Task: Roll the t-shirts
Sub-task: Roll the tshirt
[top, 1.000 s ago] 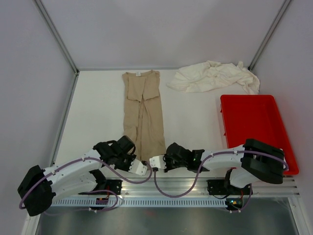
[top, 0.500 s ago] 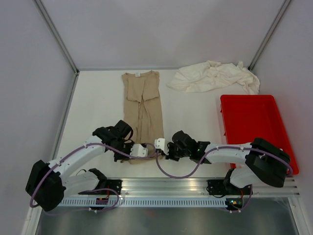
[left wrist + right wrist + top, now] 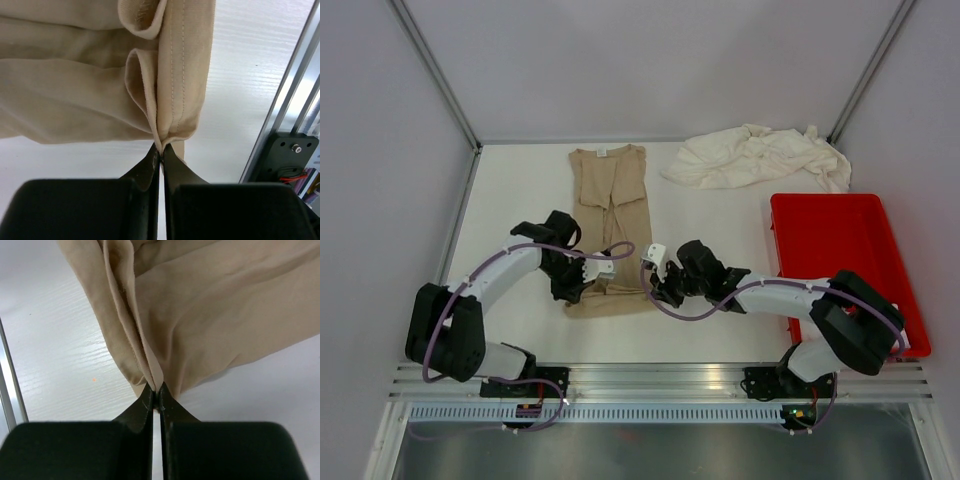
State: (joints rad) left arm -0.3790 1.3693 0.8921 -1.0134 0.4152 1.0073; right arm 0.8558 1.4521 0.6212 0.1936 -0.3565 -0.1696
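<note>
Firmly, left claw (image 3: 161, 149) and right claw (image 3: 155, 390) tight on tan t-shirt (image 3: 610, 200) hem, tray (image 3: 835, 255) well apart.

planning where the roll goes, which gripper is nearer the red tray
Right. The right gripper pinches the tan t-shirt at its hem, on the side toward the red tray. The left gripper pinches the same hem on the far side, farther left.
</note>
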